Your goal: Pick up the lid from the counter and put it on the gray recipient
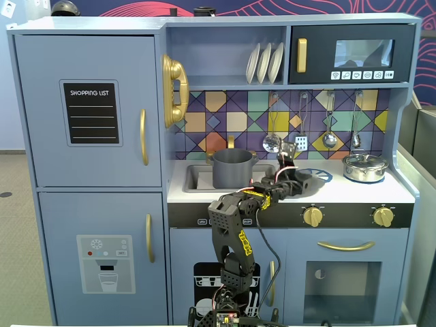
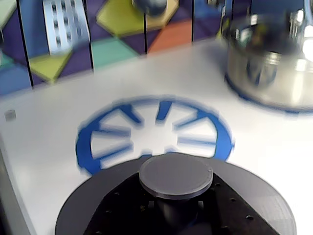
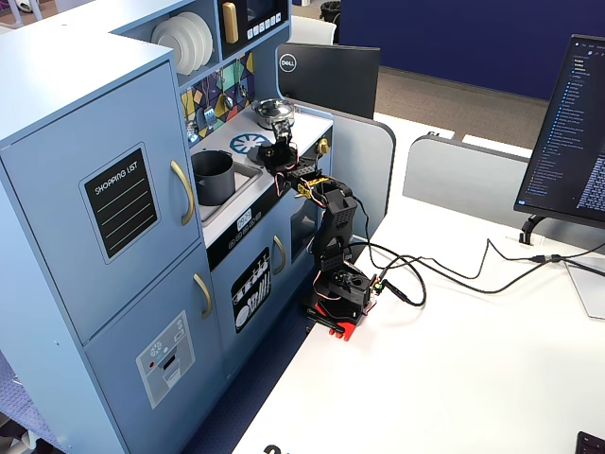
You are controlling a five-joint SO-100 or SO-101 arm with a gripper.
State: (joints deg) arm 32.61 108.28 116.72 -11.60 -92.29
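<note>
The lid (image 2: 90, 198) is a dark-gray disc filling the bottom of the wrist view, its round knob (image 2: 176, 175) in the middle. My gripper (image 2: 176, 211) is shut on the knob's stem, black fingers (image 2: 128, 208) on either side under the knob's cap. In both fixed views the lid (image 1: 304, 181) sits low over the counter (image 1: 340, 192), right beside the blue burner ring (image 2: 151, 129); whether it touches the counter I cannot tell. The gray recipient (image 1: 233, 167) stands open in the sink recess, left of my gripper (image 1: 291, 182). From the side, the gripper (image 3: 280, 154) is right of the recipient (image 3: 213, 177).
A shiny silver pot (image 1: 365, 167) with its own lid stands at the counter's right end, close to the gripper in the wrist view (image 2: 274, 63). Utensils (image 1: 272, 139) hang on the tiled back wall. The sink's rim (image 1: 187, 178) lies between lid and recipient.
</note>
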